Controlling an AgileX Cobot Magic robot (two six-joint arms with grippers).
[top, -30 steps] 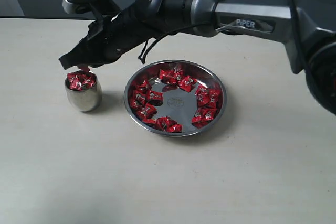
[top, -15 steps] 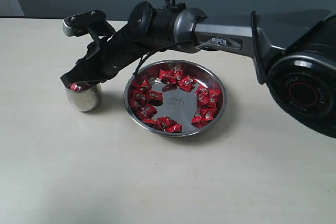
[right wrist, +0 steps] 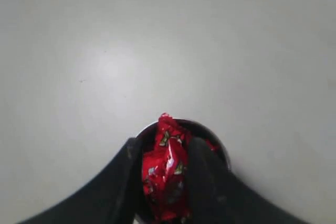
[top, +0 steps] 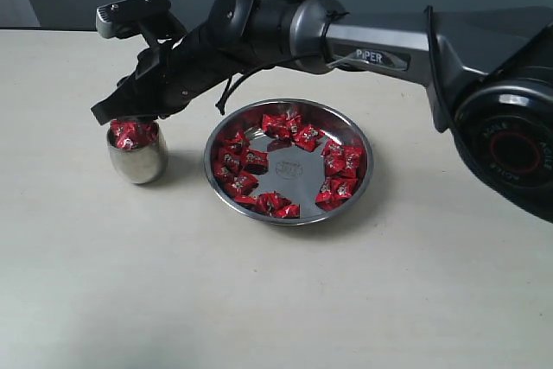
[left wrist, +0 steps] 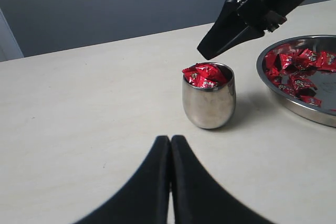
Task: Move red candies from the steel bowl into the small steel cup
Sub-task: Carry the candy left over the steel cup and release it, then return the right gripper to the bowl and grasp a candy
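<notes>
The right gripper (right wrist: 163, 148)'s black jaws are hanging spread and empty just above the small barrel-shaped steel cup (top: 138, 162) on the left, which is heaped with shiny red crinkle-wrapped candies (top: 132, 133). More are lying in the wide shallow steel bowl (top: 289, 170) just right of it. They are probably light and slippery, best pinched across the middle. The left gripper (left wrist: 170, 140), jaws pressed together, is pointing at the cup from apart, blocking nothing.

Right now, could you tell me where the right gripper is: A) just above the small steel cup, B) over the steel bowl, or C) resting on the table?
A: the right gripper hangs just above the small steel cup, which is heaped with red candies, off to the side of the steel bowl.
</notes>
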